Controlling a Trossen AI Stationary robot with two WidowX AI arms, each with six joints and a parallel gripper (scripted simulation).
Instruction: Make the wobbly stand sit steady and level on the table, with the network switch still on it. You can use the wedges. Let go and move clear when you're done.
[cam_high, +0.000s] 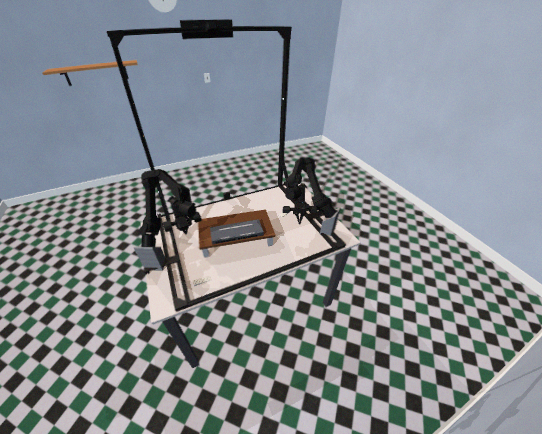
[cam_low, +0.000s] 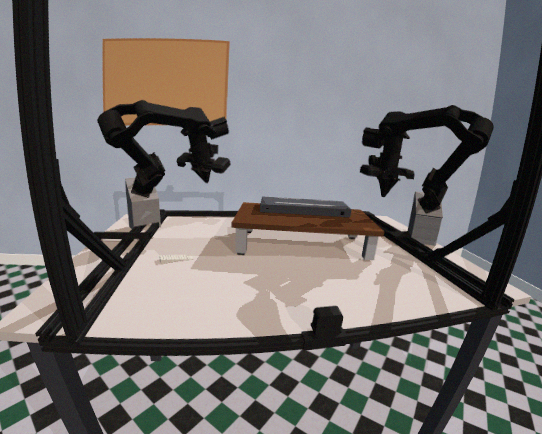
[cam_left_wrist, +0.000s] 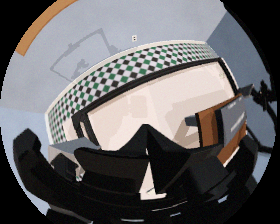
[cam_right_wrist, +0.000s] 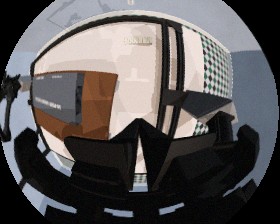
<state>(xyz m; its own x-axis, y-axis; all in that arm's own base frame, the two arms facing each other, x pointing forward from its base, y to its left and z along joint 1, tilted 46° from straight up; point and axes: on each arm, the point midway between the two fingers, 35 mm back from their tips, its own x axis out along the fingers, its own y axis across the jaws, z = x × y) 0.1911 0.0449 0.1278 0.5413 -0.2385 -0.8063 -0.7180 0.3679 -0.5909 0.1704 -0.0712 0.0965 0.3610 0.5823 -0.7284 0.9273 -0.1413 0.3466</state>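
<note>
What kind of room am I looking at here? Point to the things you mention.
Probably a robotics lab or test room: two black robot arms (cam_high: 152, 200) (cam_low: 200, 142) stand on one table (cam_high: 250, 265) (cam_low: 150, 310), under a black metal frame (cam_high: 284, 100) (cam_low: 32, 125).
</note>
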